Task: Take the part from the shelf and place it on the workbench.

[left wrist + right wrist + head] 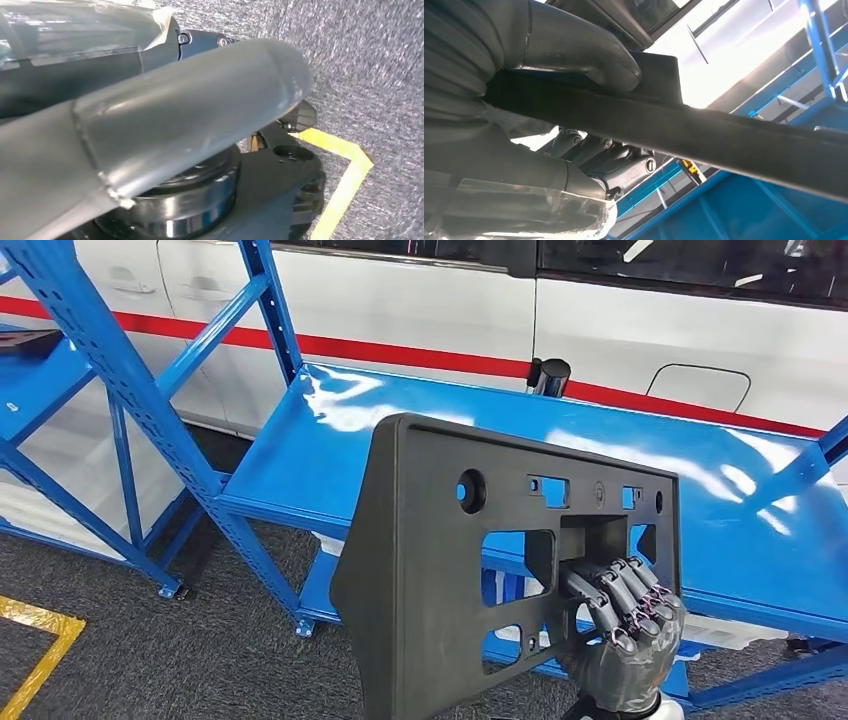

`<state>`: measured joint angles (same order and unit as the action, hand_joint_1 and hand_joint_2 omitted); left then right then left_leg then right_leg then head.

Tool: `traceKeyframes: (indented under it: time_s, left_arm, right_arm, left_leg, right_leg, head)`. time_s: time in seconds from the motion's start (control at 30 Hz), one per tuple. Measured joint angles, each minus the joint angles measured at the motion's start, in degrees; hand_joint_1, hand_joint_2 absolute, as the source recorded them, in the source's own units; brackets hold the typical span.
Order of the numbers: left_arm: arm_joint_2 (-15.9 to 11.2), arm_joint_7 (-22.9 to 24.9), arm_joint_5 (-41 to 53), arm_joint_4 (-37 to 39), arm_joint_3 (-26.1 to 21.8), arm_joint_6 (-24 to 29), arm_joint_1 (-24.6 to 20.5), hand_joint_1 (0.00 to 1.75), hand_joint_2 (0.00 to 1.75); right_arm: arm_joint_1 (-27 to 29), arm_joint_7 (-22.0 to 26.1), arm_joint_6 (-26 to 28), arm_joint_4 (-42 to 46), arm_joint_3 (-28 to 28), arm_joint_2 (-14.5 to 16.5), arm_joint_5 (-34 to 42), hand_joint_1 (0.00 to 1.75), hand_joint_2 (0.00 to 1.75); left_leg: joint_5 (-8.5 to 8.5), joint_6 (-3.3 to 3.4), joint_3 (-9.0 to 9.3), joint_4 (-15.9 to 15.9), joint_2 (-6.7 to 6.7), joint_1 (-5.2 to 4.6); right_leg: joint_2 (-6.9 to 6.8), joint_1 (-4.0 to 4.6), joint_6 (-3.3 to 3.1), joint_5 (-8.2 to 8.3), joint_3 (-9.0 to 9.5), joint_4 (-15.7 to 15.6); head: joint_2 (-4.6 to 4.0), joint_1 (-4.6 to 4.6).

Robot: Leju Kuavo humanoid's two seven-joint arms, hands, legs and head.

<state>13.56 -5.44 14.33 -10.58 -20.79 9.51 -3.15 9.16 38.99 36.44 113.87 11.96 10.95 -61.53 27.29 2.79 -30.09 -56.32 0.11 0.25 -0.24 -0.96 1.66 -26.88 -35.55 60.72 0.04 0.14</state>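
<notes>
In front of the blue shelving, one dark grey plastic part [440, 570] stood upright in the air, a flat matt panel with a slanted left edge, rounded corners, one round hole near its top left, two small square holes along its top and larger rectangular cut-outs lower down. The right hand [625, 625] gripped it at its lower right, dark fingers [625, 595] laid over the panel's near face, tips in a recess. In the right wrist view that hand [499, 100] clamped the part's [724, 137] thin edge, the thick grey thumb [589, 52] pressed on one face and the darker fingers on the other. The part hung in front of and above the glossy blue shelf board [330, 455], not resting on it; the smooth painted metal caught white glare. One small dark cylinder with a shiny cap [549, 376] stood at the board's far edge. Two perforated blue uprights [140, 410] and several diagonal braces framed the rack. A second blue board at the upper left carried a flat dark object [25, 340], too cut off to identify. Behind the rack ran a white vehicle body [420, 300] with a red stripe. The floor was coarse grey carpet [130, 660] marked with yellow tape [40, 650].

In the left wrist view the left hand's [165, 120] smooth grey thumb lay across the frame over the same carpet [365, 65]; whether its fingers were apart or curled I could not tell.
</notes>
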Motion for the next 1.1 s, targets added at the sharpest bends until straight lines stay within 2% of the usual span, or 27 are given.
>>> traceKeyframes:
  time_s: [0.07,0.1,0.13,0.17,0.2,0.23,0.27,0.3,0.33,0.4,0.43,0.47,0.5,0.57,0.6,0.63,0.67,0.7,0.77,0.8,0.83,0.9,0.97,1.0,1.03,1.1]
  left_arm:
    - [0.1,-0.4,-0.1,0.0,-0.3,0.1,0.0,0.00,0.00]
    - [0.1,-0.5,-0.2,0.0,-0.4,0.2,0.0,0.00,0.00]
    - [0.1,-0.7,-0.3,0.0,-0.6,0.4,0.0,0.00,0.00]
    - [0.1,-0.8,-0.5,0.0,-0.8,0.6,0.1,0.00,0.00]
    - [0.2,-0.9,-0.7,0.0,-1.0,0.8,0.1,0.00,0.00]
    - [0.3,-1.1,-0.9,0.0,-1.1,1.0,0.1,0.00,0.00]
    - [0.3,-1.2,-1.1,0.0,-1.3,1.1,0.1,0.00,0.00]
    - [0.4,-1.2,-1.2,0.0,-1.5,1.2,0.1,0.00,0.00]
    - [0.4,-1.3,-1.2,0.0,-1.7,1.3,0.1,0.00,0.00]
    - [0.4,-1.3,-1.3,0.0,-1.9,1.3,0.1,0.00,0.00]
    - [0.4,-1.3,-1.3,0.0,-2.0,1.3,0.1,0.00,0.00]
    - [0.4,-1.3,-1.3,0.0,-2.1,1.3,0.1,0.00,0.00]
    - [0.4,-1.3,-1.3,0.0,-2.2,1.3,0.1,0.00,0.00]
    - [0.4,-1.3,-1.3,0.0,-2.3,1.4,0.1,0.00,0.00]
    - [0.4,-1.3,-1.3,0.0,-2.4,1.4,0.1,0.00,0.00]
    - [0.4,-1.3,-1.4,0.0,-2.5,1.4,0.1,0.00,0.00]
    - [0.4,-1.4,-1.5,0.0,-2.6,1.5,0.1,0.00,0.00]
    - [0.4,-1.4,-1.7,0.0,-2.6,1.6,0.2,0.00,0.00]
    - [0.3,-1.4,-1.8,0.0,-2.7,1.9,0.1,0.00,0.00]
    - [0.4,-1.4,-1.9,0.0,-2.8,2.0,0.1,0.00,0.00]
    - [0.4,-1.4,-1.9,0.0,-2.9,2.2,0.1,0.00,0.00]
    - [0.4,-1.4,-2.1,0.0,-3.2,2.4,0.1,0.00,0.00]
    - [0.6,-1.4,-2.3,0.0,-3.5,2.5,0.1,0.00,0.00]
    - [0.6,-1.4,-2.3,0.0,-3.6,2.5,0.1,0.00,0.00]
    - [0.7,-1.5,-2.3,0.0,-3.6,2.5,0.0,0.00,0.00]
    - [0.8,-1.6,-2.3,0.0,-3.7,2.5,0.1,0.00,0.00]
  right_arm:
    - [0.2,-0.1,0.0,-0.3,0.1,0.0,0.0,1.75,1.75]
    - [0.3,-0.2,0.0,-0.5,0.2,0.0,-0.1,1.75,1.75]
    - [0.4,-0.4,0.0,-0.6,0.3,0.0,-0.2,1.75,1.75]
    - [0.5,-0.6,0.0,-0.8,0.4,0.0,-0.4,1.75,1.75]
    - [0.6,-0.8,0.0,-0.9,0.5,0.0,-0.6,1.75,1.75]
    - [0.7,-0.8,0.0,-0.9,0.7,0.0,-0.6,1.75,1.75]
    - [0.7,-0.9,0.0,-1.0,0.8,0.0,-0.6,1.75,1.75]
    - [0.8,-0.9,0.0,-1.0,0.8,0.0,-0.5,1.75,1.75]
    - [0.8,-0.9,0.0,-1.0,0.9,0.0,-0.5,1.75,1.75]
    - [1.0,-0.9,0.0,-1.0,0.9,0.1,-0.4,1.75,1.75]
    - [1.0,-0.9,0.0,-1.0,1.0,0.1,-0.4,1.75,1.75]
    - [1.0,-0.9,0.0,-1.0,1.0,0.2,-0.4,1.75,1.75]
    - [1.0,-0.9,0.0,-1.0,1.1,0.2,-0.4,1.75,1.75]
    - [1.1,-0.8,0.0,-1.0,1.2,0.3,-0.4,1.75,1.75]
    - [1.2,-0.7,0.0,-1.0,1.2,0.4,-0.3,1.75,1.75]
    - [1.4,-0.4,0.0,-1.0,1.1,0.4,-0.1,1.75,1.75]
    - [1.7,-0.2,0.0,-0.9,1.1,0.4,0.1,1.75,1.75]
    - [1.9,0.0,0.0,-0.8,1.0,0.4,0.2,1.75,1.75]
    - [2.4,0.2,0.0,-0.5,0.8,0.4,0.4,1.75,1.75]
    - [2.5,0.2,0.0,-0.2,0.7,0.4,0.4,1.75,1.75]
    - [2.6,0.2,0.0,0.2,0.6,0.4,0.4,1.75,1.75]
    - [2.7,0.2,0.0,0.8,0.4,0.4,0.3,1.75,1.75]
    - [2.8,0.2,0.0,1.1,0.0,0.4,0.3,1.75,1.75]
    - [2.9,0.2,0.0,1.3,-0.3,0.3,0.4,1.75,1.75]
    - [2.9,0.2,0.0,1.3,-0.6,0.2,0.4,1.75,1.75]
    - [3.0,0.2,0.0,1.4,-1.3,0.1,0.3,1.75,1.75]
  left_leg:
    - [-0.85,0.51,-0.91,0.2,0.12,-0.08]
    - [-1.18,0.63,-1.40,0.1,0.15,-0.21]
    - [-1.51,0.65,-1.87,0.1,0.17,-0.31]
    - [-1.80,0.61,-2.29,0.1,0.16,-0.38]
    - [-2.06,0.51,-2.63,0.0,0.12,-0.42]
    - [-2.29,0.37,-2.88,-0.1,0.07,-0.43]
    - [-2.48,0.17,-3.11,-0.2,0.02,-0.50]
    - [-2.66,-0.08,-3.24,-0.4,-0.03,-0.56]
    - [-2.82,-0.32,-3.36,-0.6,-0.08,-0.63]
    - [-3.13,-0.85,-3.58,-0.8,-0.17,-0.69]
    - [-2.93,-1.13,-3.80,-1.1,-0.24,-0.60]
    - [-2.02,-1.49,-4.16,-1.9,-0.28,-0.48]
    - [-0.31,-1.86,-4.80,-3.5,-0.31,-0.33]
    - [4.72,-2.61,-6.91,-9.8,-0.30,0.00]
    - [6.69,-2.92,-7.97,-13.3,-0.30,0.16]
    - [7.67,-3.14,-8.44,-15.7,-0.28,0.32]
    - [7.48,-3.28,-7.95,-16.2,-0.27,0.49]
    - [6.26,-3.33,-6.31,-14.4,-0.26,0.65]
    - [3.40,-3.22,-1.04,-6.6,-0.29,0.89]
    - [2.52,-3.03,0.99,-3.3,-0.34,0.83]
    - [2.21,-2.81,2.10,-1.3,-0.38,0.67]
    - [1.96,-2.20,2.00,-0.6,-0.42,0.19]
    - [1.18,-1.09,1.46,-0.1,-0.17,0.15]
    - [0.66,-0.41,1.10,0.1,-0.05,0.16]
    - [0.11,0.18,0.62,0.3,0.07,0.17]
    - [-0.81,0.73,-0.65,0.2,0.20,-0.08]
  right_leg:
    - [0.03,-0.01,-0.70,-4.45,-2.51,6.9]
    - [0.04,-0.03,-0.75,-6.11,-3.44,10.3]
    - [0.04,-0.02,-0.57,-6.98,-3.60,12.2]
    - [0.04,-0.01,-0.19,-6.89,-2.57,11.8]
    - [0.04,0.00,0.27,-6.05,-0.39,9.2]
    - [0.04,0.00,0.63,-4.94,2.68,4.8]
    - [0.09,0.08,0.66,-4.01,5.61,0.6]
    - [0.18,0.27,0.51,-3.25,7.55,-2.4]
    - [0.28,0.43,0.21,-2.92,8.37,-4.2]
    - [0.41,0.61,-0.47,-2.59,7.82,-4.4]
    - [0.37,0.37,-0.89,-2.46,7.54,-4.6]
    - [0.33,0.14,-1.43,-2.18,7.35,-4.6]
    - [0.25,-0.10,-1.99,-1.82,7.14,-4.7]
    - [0.08,-0.18,-2.71,-1.12,6.54,-4.6]
    - [0.02,-0.15,-2.78,-0.78,6.17,-4.6]
    - [-0.03,-0.13,-2.71,-0.45,5.76,-4.5]
    - [-0.04,-0.13,-2.58,-0.17,5.32,-4.4]
    - [-0.04,-0.15,-2.43,0.04,4.96,-4.3]
    - [-0.03,-0.14,-2.11,0.32,4.50,-4.0]
    - [-0.03,-0.06,-1.85,0.48,4.31,-3.9]
    - [-0.03,0.02,-1.53,0.68,4.16,-3.8]
    - [-0.03,0.07,-0.67,1.25,3.84,-3.8]
    - [0.00,0.09,-0.06,0.96,3.19,-3.2]
    - [0.03,0.12,-0.13,-0.10,2.44,-2.0]
    - [0.07,0.12,-0.46,-2.01,1.24,0.7]
    - [0.12,0.06,-1.02,-6.33,-1.63,8.3]
  head:
    - [0.00,0.28]
    - [0.00,0.36]
    - [0.00,0.38]
    - [0.00,0.37]
    - [0.00,0.37]
    - [0.00,0.38]
    - [0.00,0.35]
    - [0.00,0.33]
    - [0.00,0.32]
    - [0.00,0.23]
    - [0.00,0.22]
    - [0.00,0.14]
    - [0.00,0.09]
    - [0.00,-0.07]
    - [0.00,-0.09]
    - [0.00,-0.10]
    - [0.00,-0.11]
    - [0.00,-0.11]
    - [0.00,-0.12]
    - [0.00,-0.09]
    - [0.00,-0.05]
    - [0.00,-0.01]
    - [0.00,-0.03]
    - [0.00,0.05]
    - [0.00,0.13]
    - [0.00,0.29]
